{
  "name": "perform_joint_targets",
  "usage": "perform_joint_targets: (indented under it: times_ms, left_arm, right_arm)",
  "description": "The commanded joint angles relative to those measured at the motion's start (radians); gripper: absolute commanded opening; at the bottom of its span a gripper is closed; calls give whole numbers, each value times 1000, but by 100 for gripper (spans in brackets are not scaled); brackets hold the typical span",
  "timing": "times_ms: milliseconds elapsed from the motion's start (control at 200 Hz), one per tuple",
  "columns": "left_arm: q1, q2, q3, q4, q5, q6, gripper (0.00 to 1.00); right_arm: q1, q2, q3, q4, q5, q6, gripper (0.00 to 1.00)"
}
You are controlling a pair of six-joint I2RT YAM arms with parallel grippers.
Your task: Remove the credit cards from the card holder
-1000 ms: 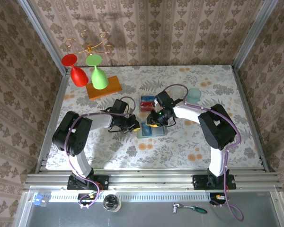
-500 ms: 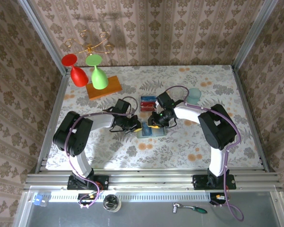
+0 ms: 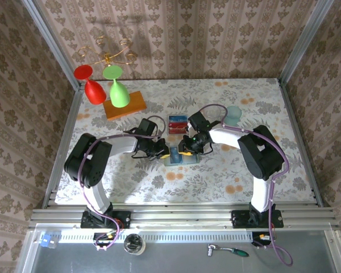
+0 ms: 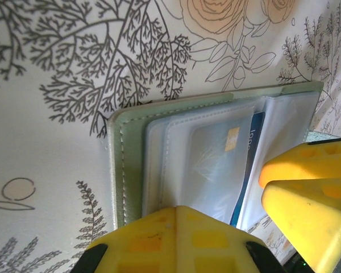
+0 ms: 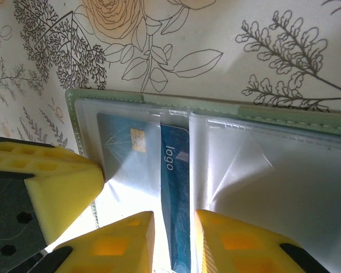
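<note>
Here, nearest the bases, a green-handled tool (image 3: 233, 251) and a small round container (image 3: 133, 244) lie on the grey shelf in front of the table (image 3: 216, 176).

A little further in, at the middle of the flowered tabletop, the wallet (image 3: 187, 159) lies open and flat with its clear pockets facing up. Both arms bend inward to meet over it.

The left gripper (image 3: 166, 152) is closed, and its yellow tip presses down on the wallet's left half. Under the clear pocket there sits a pale card with a gold chip (image 5: 128, 153).

The right gripper (image 5: 173, 216) comes in from the other side with its jaws at a narrow gap. A dark blue card (image 5: 173, 170) printed with "logo" stands in the fold between the two pocket pages and runs straight between those fingers. They do not clamp it but only straddle it.

Just beyond the wallet, apart from it, a small stack of loose cards (image 3: 177, 123), red and blue, rests on the table.

Further back, a pale teal cup (image 3: 233, 114) stands to the right and an orange wooden block (image 3: 125, 105) to the left. Above the block, a red glass (image 3: 94, 88) and a green glass (image 3: 118, 91) hang upside down from a gold rack (image 3: 105, 56) by the back wall.
</note>
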Motion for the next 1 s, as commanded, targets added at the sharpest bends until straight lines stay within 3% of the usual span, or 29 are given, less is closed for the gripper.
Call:
perform_joint_targets:
  times_ms: [0,995]
  left_arm:
    - [0,30,22,-33,-15,28,0]
    - [10,57,20,-60,-17,38,0]
  right_arm:
    - [-5,2,-16,1,-30,9,27]
    - [-10,49,-9,3,-34,17,27]
